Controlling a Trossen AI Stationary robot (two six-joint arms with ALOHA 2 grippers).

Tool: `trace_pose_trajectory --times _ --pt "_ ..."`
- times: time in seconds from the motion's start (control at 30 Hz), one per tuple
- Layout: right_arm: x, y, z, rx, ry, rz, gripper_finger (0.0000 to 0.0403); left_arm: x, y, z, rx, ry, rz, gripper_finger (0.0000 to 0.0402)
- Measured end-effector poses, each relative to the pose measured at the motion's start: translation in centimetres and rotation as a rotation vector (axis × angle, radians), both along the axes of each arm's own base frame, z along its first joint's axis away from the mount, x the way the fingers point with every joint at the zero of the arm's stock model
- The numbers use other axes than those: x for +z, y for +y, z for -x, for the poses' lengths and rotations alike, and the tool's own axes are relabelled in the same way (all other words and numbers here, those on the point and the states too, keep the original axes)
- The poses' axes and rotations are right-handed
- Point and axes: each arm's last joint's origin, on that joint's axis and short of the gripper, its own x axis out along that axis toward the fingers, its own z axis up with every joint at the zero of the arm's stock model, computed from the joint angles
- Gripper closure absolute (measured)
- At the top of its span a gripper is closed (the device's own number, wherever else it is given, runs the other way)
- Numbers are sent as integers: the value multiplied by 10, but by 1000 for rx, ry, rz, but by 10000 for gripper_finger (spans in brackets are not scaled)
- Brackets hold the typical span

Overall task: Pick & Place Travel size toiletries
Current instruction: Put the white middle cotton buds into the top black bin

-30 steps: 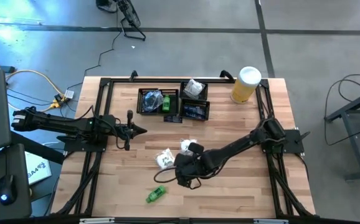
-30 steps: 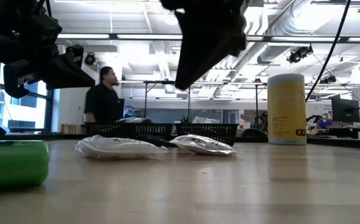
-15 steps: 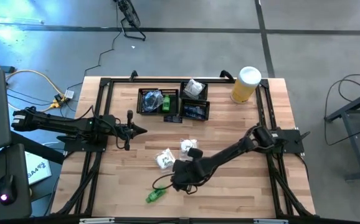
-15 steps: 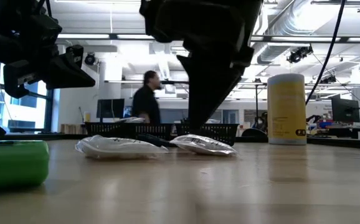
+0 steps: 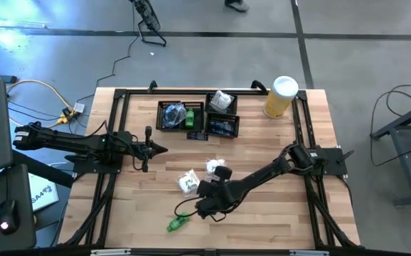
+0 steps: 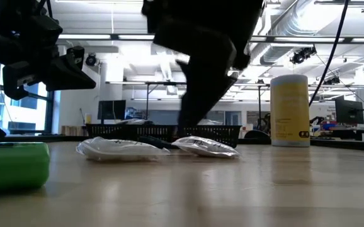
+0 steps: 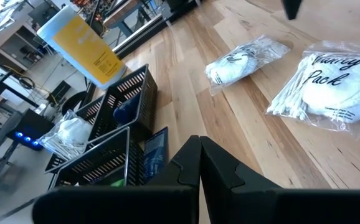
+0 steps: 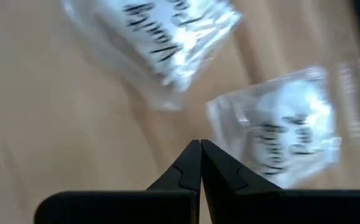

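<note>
Toiletries lie in several places on my counter (image 5: 276, 213). Two white sachets (image 5: 187, 182) rest near the middle of the high view, one a little above and right of the other (image 5: 213, 166), close together but apart. One green tube (image 5: 178, 223) lies alone lower down, near the bottom edge of the wood. More small packets sit inside the black mesh trays (image 5: 180, 116) at the upper middle, among them a white sachet in the tray to the right (image 5: 222, 101).

My right pincer (image 5: 204, 208) is low over the counter in the lower middle of the high view, between the sachets and the green tube. Its two fingers are pressed together and they hold nothing. In its wrist view both sachets lie just ahead of the closed tips (image 8: 200, 144).

My left pincer (image 5: 161, 149) waits at the left middle, also fully closed and empty, pointing toward the centre.

At the upper right stands a yellow cylinder with white lid (image 5: 281, 97), well apart from both arms. In the low view my right arm stands dark in front of the trays and hides part of them.
</note>
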Motion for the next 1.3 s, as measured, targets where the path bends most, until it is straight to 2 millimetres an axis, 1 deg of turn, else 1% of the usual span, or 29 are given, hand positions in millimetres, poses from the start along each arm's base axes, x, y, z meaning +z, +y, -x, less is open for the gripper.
trace_pose_trajectory --times 0.1,0.23,0.33,0.47,0.7,0.8,0.9,1.13,1.3 --pt "-5 0 1 3 29 -8 400 0 0 0 0 0 -1 401" --pt "-5 -2 -3 1 11 -22 399 0 0 0 0 -1 -1 401" --pt "-5 -2 -5 40 15 -25 387 0 0 0 0 0 -1 401" --pt "-5 -1 -6 94 14 -17 342 0 0 0 -1 0 -4 401" --pt "-5 -2 -6 88 8 30 228 0 0 0 -1 0 -4 401" --pt "-9 -4 -4 77 11 63 204 0 0 0 -1 0 -4 401" --pt "-13 -6 -2 73 15 98 202 0 0 0 -1 0 -4 401" --pt "-28 -9 5 75 50 132 221 0 0 0 -1 0 -4 401" --pt "-38 -12 8 67 32 174 220 0 0 0 0 0 -4 401"
